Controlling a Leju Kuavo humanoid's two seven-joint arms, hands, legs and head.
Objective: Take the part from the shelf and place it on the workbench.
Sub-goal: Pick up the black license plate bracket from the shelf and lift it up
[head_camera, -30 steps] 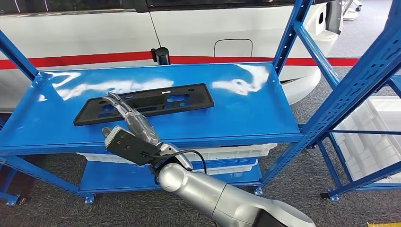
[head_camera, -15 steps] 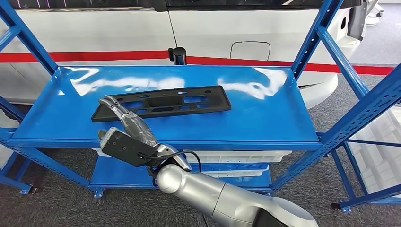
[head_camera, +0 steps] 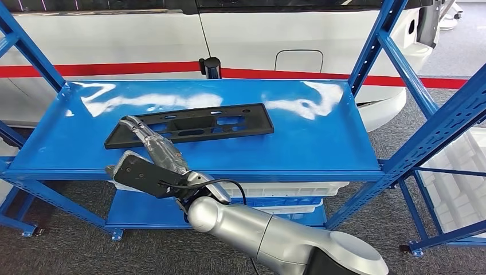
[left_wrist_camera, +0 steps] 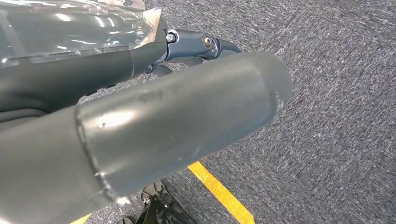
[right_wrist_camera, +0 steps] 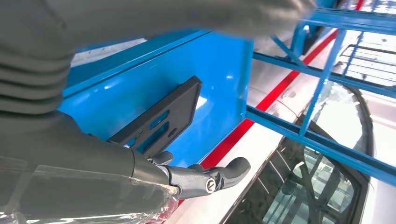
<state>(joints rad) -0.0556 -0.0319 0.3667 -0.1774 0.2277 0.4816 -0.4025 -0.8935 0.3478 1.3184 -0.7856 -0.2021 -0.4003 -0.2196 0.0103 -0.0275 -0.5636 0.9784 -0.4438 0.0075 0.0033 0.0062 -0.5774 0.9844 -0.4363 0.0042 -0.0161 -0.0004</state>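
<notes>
The part [head_camera: 218,123] is a long flat black plastic frame with slots, lying on the top board of the blue shelf [head_camera: 309,137]. My right hand [head_camera: 152,157] reaches in from below the front edge. Its dark fingers [head_camera: 134,125] stretch out over the part's left end, with nothing gripped between them. In the right wrist view the fingers [right_wrist_camera: 210,179] hover just off the part [right_wrist_camera: 163,116]. My left hand [left_wrist_camera: 140,121] hangs over grey carpet with its thumb and fingers extended, holding nothing.
Blue uprights [head_camera: 378,46] frame the shelf. White bins [head_camera: 286,189] sit on the lower board. A white vehicle body stands behind a red barrier belt, and a black post [head_camera: 212,67] rises at the back edge. Another rack with a white crate [head_camera: 458,183] stands at the right.
The whole picture has shifted, so the camera has moved. My right hand has slid a little toward the part's left end, with its wrist at about the same height at the shelf's front edge.
</notes>
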